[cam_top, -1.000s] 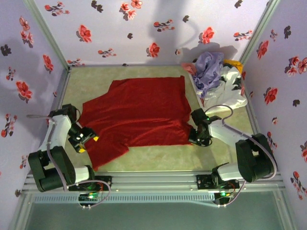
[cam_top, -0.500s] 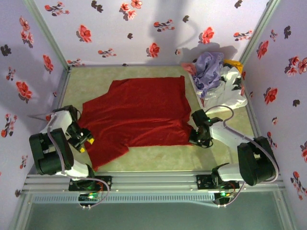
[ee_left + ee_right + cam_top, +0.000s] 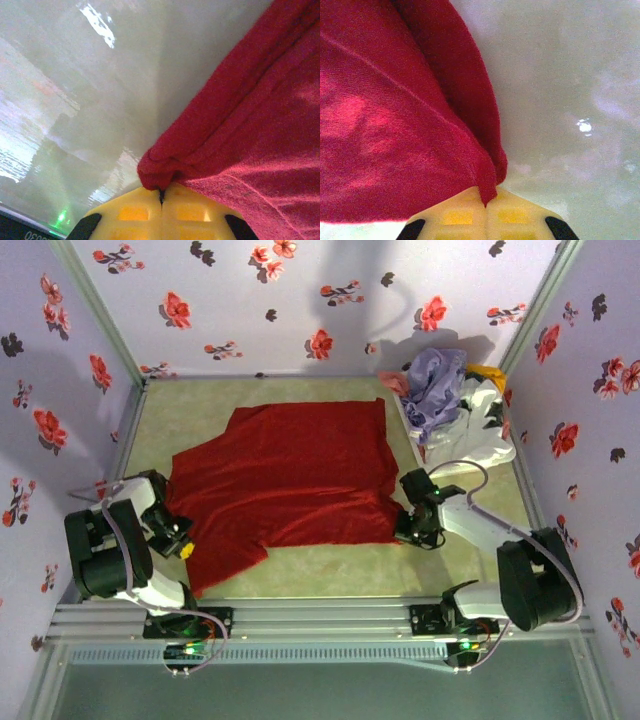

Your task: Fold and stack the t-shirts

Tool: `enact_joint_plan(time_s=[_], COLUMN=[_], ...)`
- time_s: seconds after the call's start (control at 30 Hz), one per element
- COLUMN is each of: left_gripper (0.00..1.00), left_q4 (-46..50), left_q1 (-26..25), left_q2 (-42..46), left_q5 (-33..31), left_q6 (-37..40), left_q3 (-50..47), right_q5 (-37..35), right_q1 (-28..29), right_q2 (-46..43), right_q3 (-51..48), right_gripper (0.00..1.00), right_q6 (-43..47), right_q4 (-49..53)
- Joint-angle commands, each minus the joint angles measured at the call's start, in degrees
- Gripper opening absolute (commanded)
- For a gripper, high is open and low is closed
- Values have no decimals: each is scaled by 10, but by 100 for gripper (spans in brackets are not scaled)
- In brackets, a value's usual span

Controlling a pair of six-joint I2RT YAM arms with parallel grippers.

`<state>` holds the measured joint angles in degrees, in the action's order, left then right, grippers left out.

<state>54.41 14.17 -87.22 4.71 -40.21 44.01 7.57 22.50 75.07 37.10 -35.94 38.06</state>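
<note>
Two pinches hold the soft, limp red t-shirt (image 3: 290, 475): my left gripper (image 3: 161, 191) clamps its near-left edge, my right gripper (image 3: 486, 201) its near-right corner, where I judge it lifts easily

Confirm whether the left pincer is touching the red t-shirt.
Touching. The left wrist view shows the left pincer shut, with an edge fold of the red t-shirt clamped between its yellow fingers.
</note>
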Motion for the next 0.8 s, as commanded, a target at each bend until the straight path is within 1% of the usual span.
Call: enact_joint_plan(time_s=[0.0,0.13,0.23,0.33,0.43,0.53,0.67,0.77], left_gripper=[0,0,0,0,0,0,0,0], left_q4=[0,36,56,89,120,147,157,156], left_q1=[4,10,10,13,14,23,27,31], left_q2=[33,88,104,100,115,135,163,180], left_q5=[-10,-28,-32,-37,-50,-62,-56,-48], left_q6=[7,-12,-27,-23,-21,-11,2,4], left_q3=[1,7,14,37,53,59,52,46], right_q5=[-5,-18,-14,-37,-68,-73,-74,-78], right_q1=[-1,5,31,57,72,77,88,113], right_q2=[-44,-82,-101,-118,-156,-188,-203,-211], right_q3=[10,2,-8,2,12,15,20,20], right_gripper=[0,0,0,0,0,0,0,0], right_q6=[5,-12,-53,-74,-93,-105,-113,-126], right_q4=[42,87,88,113,138,153,166,164])
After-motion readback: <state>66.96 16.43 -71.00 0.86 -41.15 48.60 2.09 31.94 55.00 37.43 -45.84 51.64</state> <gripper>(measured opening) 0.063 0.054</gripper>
